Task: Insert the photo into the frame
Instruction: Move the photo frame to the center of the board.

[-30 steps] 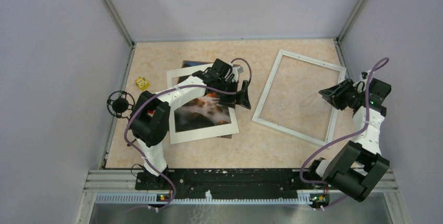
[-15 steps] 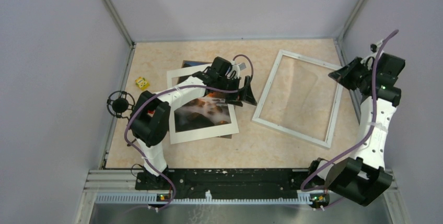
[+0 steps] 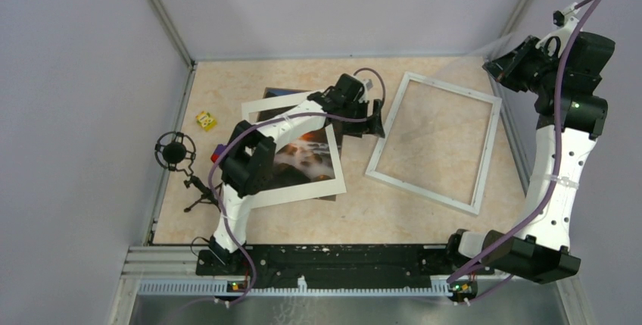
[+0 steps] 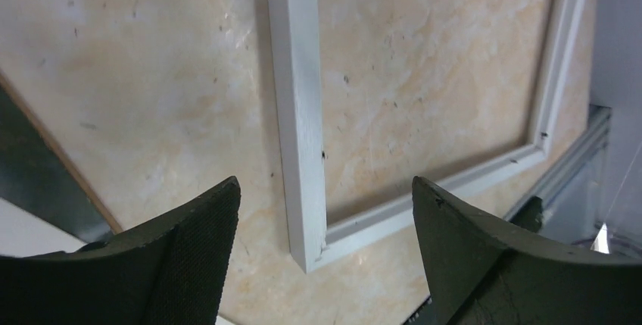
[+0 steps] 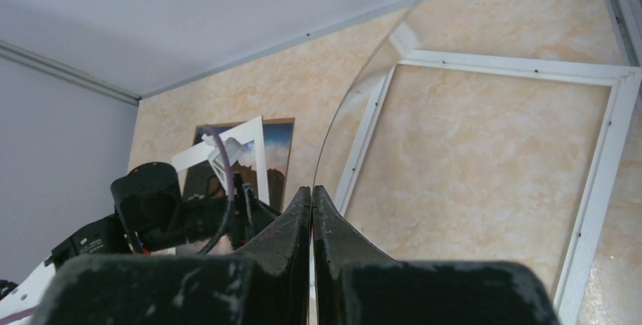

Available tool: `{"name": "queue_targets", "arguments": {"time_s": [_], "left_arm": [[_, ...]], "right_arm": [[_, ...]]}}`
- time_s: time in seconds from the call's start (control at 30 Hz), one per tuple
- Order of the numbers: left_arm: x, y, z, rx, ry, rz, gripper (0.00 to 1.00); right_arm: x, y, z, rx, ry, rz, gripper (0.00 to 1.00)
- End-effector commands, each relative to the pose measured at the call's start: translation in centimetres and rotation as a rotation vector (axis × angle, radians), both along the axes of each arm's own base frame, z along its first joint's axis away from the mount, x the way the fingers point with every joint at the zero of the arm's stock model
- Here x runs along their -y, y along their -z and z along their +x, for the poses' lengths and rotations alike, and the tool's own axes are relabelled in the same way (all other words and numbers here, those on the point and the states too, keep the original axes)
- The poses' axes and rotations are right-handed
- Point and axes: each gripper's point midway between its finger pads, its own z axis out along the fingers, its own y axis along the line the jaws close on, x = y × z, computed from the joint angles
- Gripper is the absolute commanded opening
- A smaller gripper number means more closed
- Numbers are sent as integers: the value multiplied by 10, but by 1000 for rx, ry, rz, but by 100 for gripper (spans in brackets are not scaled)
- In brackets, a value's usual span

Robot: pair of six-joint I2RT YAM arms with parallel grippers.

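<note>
Now, clear pane (image 5: 363, 113) in closed right gripper (image 5: 312, 190); open left gripper (image 4: 324, 185) above frame (image 4: 299, 113), mat (image 3: 295, 192) beside.

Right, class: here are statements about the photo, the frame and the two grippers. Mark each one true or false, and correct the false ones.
1. The photo already sits inside the frame. False: it lies under the white mat, left of the frame.
2. The left gripper is open above one of the frame's white bars. True.
3. The right gripper is wide open and holds nothing. False: it is shut on the edge of a clear sheet, raised above the frame.
4. A small yellow object lies left of the white mat. True.
5. The white mat rests on top of the frame. False: the two lie apart, side by side.
</note>
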Motion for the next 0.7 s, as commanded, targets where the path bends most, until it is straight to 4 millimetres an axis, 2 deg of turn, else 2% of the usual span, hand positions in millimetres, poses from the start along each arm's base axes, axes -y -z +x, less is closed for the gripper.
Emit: {"name": "queue_targets", "arguments": {"time_s": [0.0, 0.17, 0.27, 0.33, 0.37, 0.5, 0.67], "left_arm": [[12, 3, 24, 147, -31, 180, 85], [35, 27, 30, 209, -14, 280, 86], [38, 41, 37, 269, -52, 363, 86], [41, 50, 38, 285, -67, 401, 83], [41, 55, 38, 288, -72, 417, 78], [35, 79, 31, 258, -96, 480, 66], [7, 97, 21, 200, -187, 576, 52]], "right_arm": [[3, -23, 4, 62, 18, -24, 0], [4, -31, 2, 74, 20, -41, 0], [2, -31, 0, 79, 16, -38, 0], [2, -30, -2, 81, 18, -42, 0], [1, -29, -3, 80, 17, -42, 0], [-1, -25, -3, 79, 10, -40, 0], [-5, -21, -2, 84, -8, -34, 0]]}}
